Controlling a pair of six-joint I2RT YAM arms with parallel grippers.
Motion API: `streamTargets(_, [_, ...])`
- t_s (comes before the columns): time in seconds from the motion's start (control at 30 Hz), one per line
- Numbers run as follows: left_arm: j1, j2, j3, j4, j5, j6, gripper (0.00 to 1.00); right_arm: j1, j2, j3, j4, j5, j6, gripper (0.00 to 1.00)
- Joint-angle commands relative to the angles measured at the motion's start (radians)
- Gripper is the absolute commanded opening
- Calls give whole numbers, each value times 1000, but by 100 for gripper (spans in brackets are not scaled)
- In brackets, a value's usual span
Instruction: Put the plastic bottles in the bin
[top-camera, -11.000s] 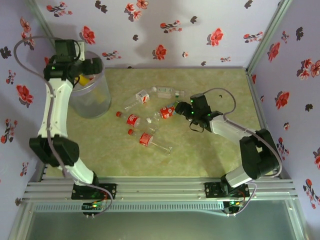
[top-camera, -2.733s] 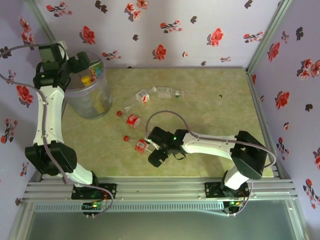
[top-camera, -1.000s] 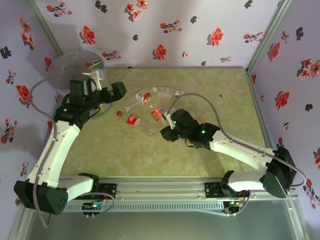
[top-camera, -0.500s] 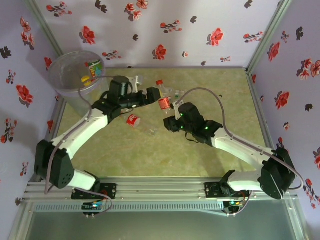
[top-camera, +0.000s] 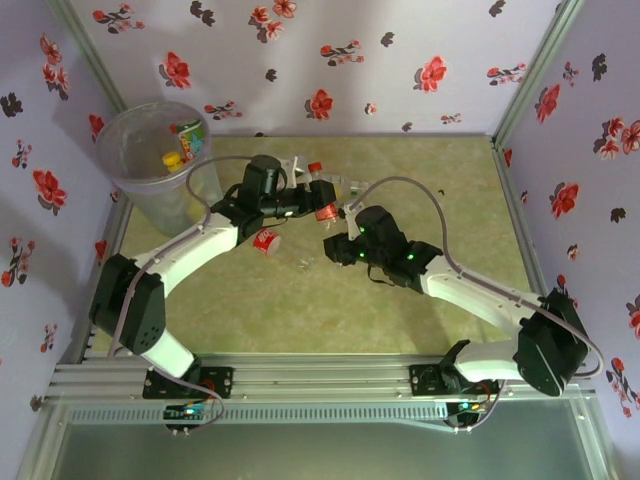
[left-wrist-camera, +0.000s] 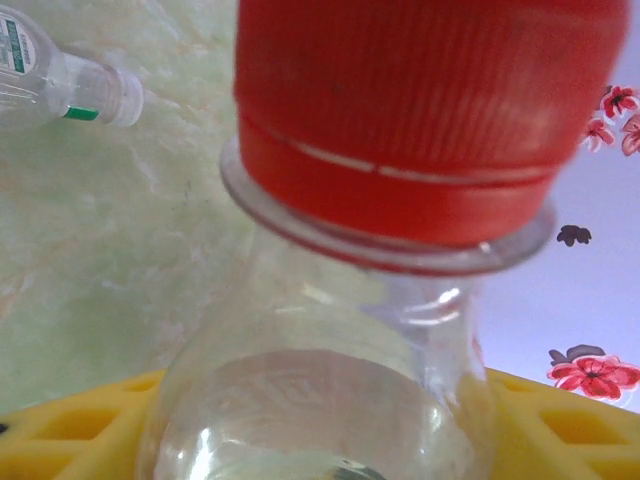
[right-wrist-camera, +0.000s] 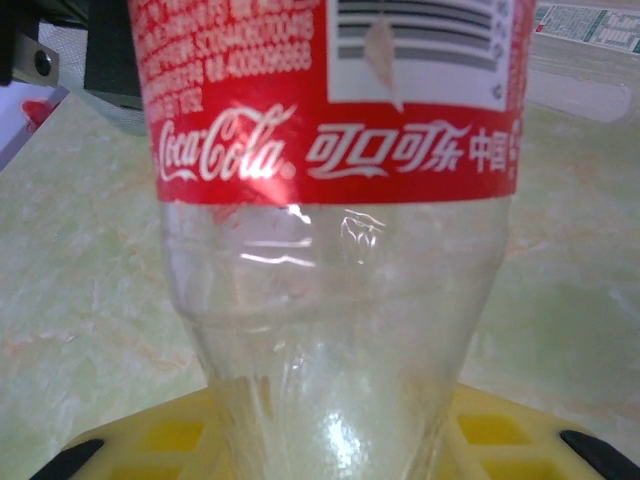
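Above the middle of the bench (top-camera: 430, 200), a clear Coca-Cola bottle (top-camera: 322, 205) with a red cap and red label is held off the surface between the two arms. It is tilted, with its cap towards the back wall.

The right end effector (top-camera: 338, 240) is clamped on the bottle's clear lower body. In the right wrist view its yellow fingers (right-wrist-camera: 170, 440) close in against the base just below the label.

The left end effector (top-camera: 303, 198) reaches in from the bin side at the bottle's upper part. In the left wrist view its yellow fingers (left-wrist-camera: 70, 440) stand on either side of the shoulder under the cap, partly closed. I cannot tell whether they are pressing on the plastic.

The bin (top-camera: 128, 180) stands upright in the far left corner, well apart from the held bottle. Inside it are a yellow bottle (top-camera: 172, 160) and another bottle with a green-marked label.

A second red-labelled bottle (top-camera: 266, 241) lies on the bench below the left arm's wrist. A pale-labelled bottle (top-camera: 346, 183) lies near the back, just beyond the held one.
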Motion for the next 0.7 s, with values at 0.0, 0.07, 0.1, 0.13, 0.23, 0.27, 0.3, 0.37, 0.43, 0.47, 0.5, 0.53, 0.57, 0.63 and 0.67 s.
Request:
streamTargets(0.0, [-6, 23, 21, 28, 11, -3, 55, -6, 16, 9, 53, 20, 6, 37])
streamTargets(0.07, [-3, 27, 30, 26, 14, -3, 51, -8, 21, 12, 55, 19, 8, 38])
streamTargets(0.1, [-3, 28, 33, 25, 14, -3, 48, -8, 25, 13, 54, 20, 10, 39])
streamTargets(0.13, [-2, 31, 36, 25, 15, -4, 45, -8, 26, 16, 53, 20, 11, 41])
streamTargets(0.23, [0, 38, 39, 25, 15, -5, 43, -9, 25, 23, 36, 25, 11, 53])
streamTargets(0.27, [0, 41, 40, 22, 14, -3, 42, -10, 24, 26, 24, 29, 10, 61])
streamTargets(0.3, [4, 43, 42, 18, 15, -1, 41, -11, 20, 31, 12, 34, 10, 70])
streamTargets(0.37, [11, 46, 48, 11, 16, 3, 38, -15, 13, 34, -8, 39, 10, 82])
streamTargets(0.43, [18, 49, 54, 5, 15, 6, 34, -29, -1, 31, -18, 26, 20, 86])
streamTargets(0.47, [18, 53, 57, 3, 14, 7, 33, -44, -11, 28, -17, 5, 37, 90])
streamTargets(0.5, [21, 58, 60, -1, 15, 9, 32, -58, -24, 24, -12, -12, 53, 93])
streamTargets(0.53, [24, 63, 62, -4, 15, 11, 31, -73, -39, 18, -3, -30, 69, 96])
streamTargets(0.57, [27, 67, 68, -12, 15, 17, 29, -86, -53, 13, 0, -46, 81, 99])
streamTargets(0.63, [33, 72, 76, -20, 13, 25, 25, -103, -81, 9, -4, -59, 91, 99])
streamTargets(0.67, [36, 74, 82, -27, 10, 30, 23, -110, -95, 9, -10, -61, 94, 99])
